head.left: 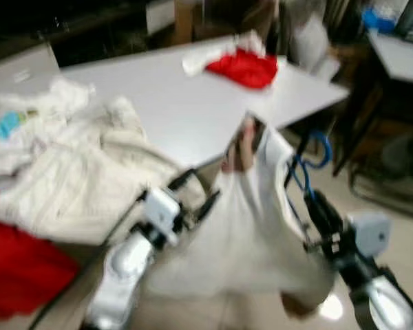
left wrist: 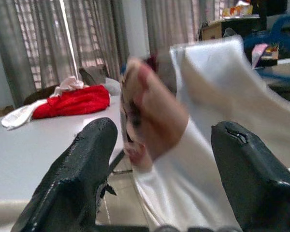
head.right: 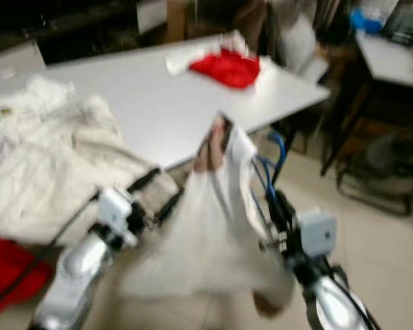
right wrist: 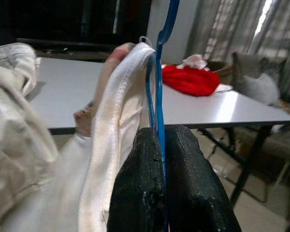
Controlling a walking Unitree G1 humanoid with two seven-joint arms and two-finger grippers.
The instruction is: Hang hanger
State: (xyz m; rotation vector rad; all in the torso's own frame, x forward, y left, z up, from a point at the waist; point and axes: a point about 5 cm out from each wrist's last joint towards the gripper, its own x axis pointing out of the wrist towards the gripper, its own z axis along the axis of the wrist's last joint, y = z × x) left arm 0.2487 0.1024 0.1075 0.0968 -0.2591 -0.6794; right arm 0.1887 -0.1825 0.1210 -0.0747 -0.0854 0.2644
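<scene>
- The right gripper [head.right: 279, 206] was clamped tight on the thin blue hanger [right wrist: 158, 82]. In the right wrist view its two black fingers [right wrist: 140, 193] pressed together on the wire.
- From that grip the hanger rose above the fingers, its hook curling up just past them in the left eye view [head.left: 318, 148].
- A white garment [head.left: 248, 234] hung on the hanger, draping down between the two arms. It looked like soft, smooth cloth with a stitched hem beside the wire.
- The left gripper [head.left: 199, 196] stood open, its broad black fingers [left wrist: 82, 169] spread apart with the cloth in front of them and nothing held.
- The garment's tan [left wrist: 150, 116], patterned sleeve stuck out at its top just ahead of the left gripper, close to the hanger's neck.
- Judging by this, the step in hand was dressing the hanger; hanging it on a rail was not yet done. The next move would call for a firm hold on the wire and an upright hook.
- Beyond both grippers stretched a flat pale table [head.left: 193, 103], with a red cloth [head.left: 248, 67] at its far end and a rumpled cream pile [head.left: 82, 172] to the left.
</scene>
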